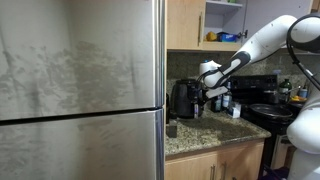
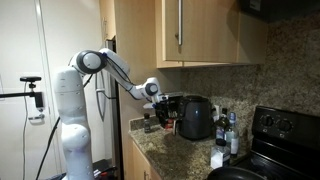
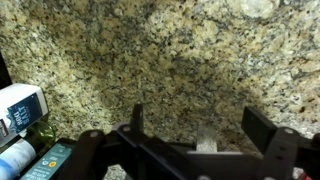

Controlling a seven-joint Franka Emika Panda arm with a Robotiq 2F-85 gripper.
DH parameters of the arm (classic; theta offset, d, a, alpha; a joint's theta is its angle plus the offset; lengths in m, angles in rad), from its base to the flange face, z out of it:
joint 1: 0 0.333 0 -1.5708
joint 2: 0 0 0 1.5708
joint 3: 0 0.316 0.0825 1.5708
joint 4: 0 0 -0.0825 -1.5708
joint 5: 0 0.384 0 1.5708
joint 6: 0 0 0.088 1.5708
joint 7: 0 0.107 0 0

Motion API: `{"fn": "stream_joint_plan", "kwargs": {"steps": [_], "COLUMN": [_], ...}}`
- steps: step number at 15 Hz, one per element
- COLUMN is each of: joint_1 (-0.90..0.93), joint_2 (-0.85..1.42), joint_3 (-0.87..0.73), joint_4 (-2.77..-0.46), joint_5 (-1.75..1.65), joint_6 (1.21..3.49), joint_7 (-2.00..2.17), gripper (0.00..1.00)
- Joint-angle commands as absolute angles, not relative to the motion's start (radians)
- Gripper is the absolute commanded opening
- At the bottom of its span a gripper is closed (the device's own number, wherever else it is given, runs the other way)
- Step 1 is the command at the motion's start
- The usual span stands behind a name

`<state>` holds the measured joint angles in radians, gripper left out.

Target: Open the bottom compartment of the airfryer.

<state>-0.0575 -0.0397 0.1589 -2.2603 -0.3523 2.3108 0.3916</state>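
dark grey-black boxy airfryer stands on speckled granite counter, its bottom compartment apparently shut. black two-finger gripper hangs just beside it, fingers spread and empty. advise: lower to compartment front, square up, pull straight outward.

One airfryer, one stove, one fridge, one robot arm (bottles too clustered to count).

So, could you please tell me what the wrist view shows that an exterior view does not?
Only the wrist view: bottle labels close up at its left edge. Only an exterior view: the airfryer, the fridge, the stove and the robot's arm. Both: the open hand and speckled granite.
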Motion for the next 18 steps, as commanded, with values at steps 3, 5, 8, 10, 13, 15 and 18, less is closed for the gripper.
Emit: {"fn": "stream_joint_plan", "kwargs": {"steps": [3, 5, 8, 10, 13, 15, 18], "joint_1": [-0.017, -0.011, 0.005, 0.018, 0.035, 0.051, 0.051], "joint_2": [0.014, 0.073, 0.133, 0.184, 0.226, 0.209, 0.250], "joint_3": [0.110, 0.091, 0.068, 0.048, 0.023, 0.006, 0.008], "joint_4": [-2.211, -2.167, -2.125, -2.091, -2.075, -2.092, -2.056], "joint_5": [-0.369, -0.390, -0.354, -0.363, -0.316, -0.321, -0.288], "joint_6": [2.305, 2.400, 2.507, 2.546, 2.608, 2.589, 2.596], "joint_7": [0.398, 0.410, 0.414, 0.426, 0.420, 0.410, 0.386], "gripper": [1.00, 1.00, 1.00, 1.00, 1.00, 1.00, 1.00]}}
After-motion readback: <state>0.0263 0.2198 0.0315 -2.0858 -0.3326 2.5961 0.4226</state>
